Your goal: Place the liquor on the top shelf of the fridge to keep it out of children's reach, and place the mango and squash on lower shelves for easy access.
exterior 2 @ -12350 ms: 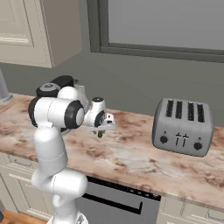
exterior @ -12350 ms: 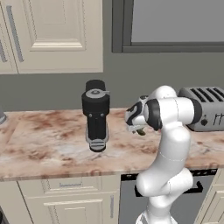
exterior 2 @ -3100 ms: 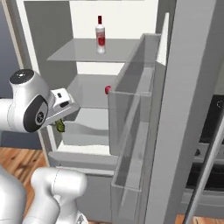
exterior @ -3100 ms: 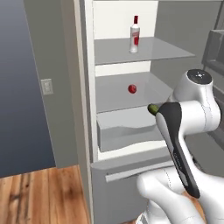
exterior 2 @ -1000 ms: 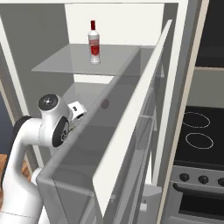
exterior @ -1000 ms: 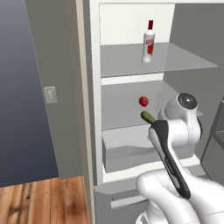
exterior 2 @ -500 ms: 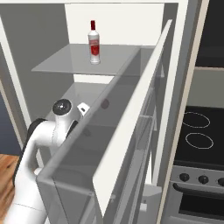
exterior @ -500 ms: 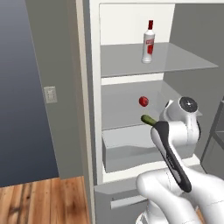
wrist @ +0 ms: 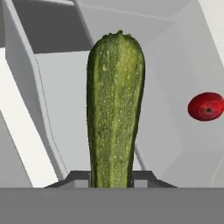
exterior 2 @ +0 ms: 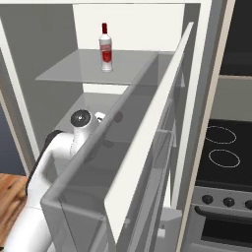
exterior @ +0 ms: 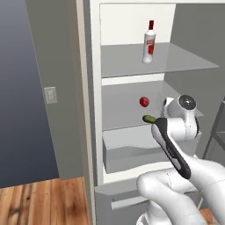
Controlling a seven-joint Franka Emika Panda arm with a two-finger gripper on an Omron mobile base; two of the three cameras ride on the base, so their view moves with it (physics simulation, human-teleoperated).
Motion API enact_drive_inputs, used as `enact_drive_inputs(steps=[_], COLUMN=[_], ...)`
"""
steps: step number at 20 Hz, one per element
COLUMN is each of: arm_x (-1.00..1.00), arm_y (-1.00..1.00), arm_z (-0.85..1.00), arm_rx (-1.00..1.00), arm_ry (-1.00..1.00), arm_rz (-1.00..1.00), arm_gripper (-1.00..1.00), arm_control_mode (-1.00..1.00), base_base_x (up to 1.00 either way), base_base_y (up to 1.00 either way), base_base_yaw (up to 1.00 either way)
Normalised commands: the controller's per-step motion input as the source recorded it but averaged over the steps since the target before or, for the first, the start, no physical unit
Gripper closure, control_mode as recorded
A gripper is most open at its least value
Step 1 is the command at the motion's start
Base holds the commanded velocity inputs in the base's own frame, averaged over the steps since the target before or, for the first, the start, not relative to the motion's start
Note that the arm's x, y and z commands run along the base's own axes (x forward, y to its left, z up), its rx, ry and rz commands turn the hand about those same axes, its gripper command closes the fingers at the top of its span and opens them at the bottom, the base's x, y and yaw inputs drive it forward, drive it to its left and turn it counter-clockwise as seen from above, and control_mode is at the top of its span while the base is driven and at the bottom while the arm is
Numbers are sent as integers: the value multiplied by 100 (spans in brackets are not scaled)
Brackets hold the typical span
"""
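Liquor (exterior: 149,41) upright on top shelf (exterior: 176,59); mango (exterior: 144,102) on lower shelf; squash (wrist: 115,109) held in fingers

Dark blue-grey wall (exterior: 26,88), white light switch (exterior: 51,95), wood floor (exterior: 39,202), black stovetop (exterior 2: 224,147) beside

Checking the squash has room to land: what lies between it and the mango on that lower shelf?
Nothing: in the hand view, bare shelf separates the held squash from the mango.
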Motion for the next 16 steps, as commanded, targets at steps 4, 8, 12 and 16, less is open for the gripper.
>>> enact_drive_inputs(steps=[4, 8, 12, 16], arm_x=[44, 51, 58, 57], arm_y=[-13, 0, 3, 1], arm_z=[-5, -18, -10, -2], arm_rx=[-12, -10, -7, -1], arm_ry=[0, 0, 0, 0], arm_rz=[7, 0, 0, 0], arm_gripper=[100, 100, 100, 100], arm_control_mode=[-100, -100, -100, -100], base_base_x=[0, 0, 0, 0], base_base_y=[0, 0, 0, 0], base_base_yaw=[0, 0, 0, 0])
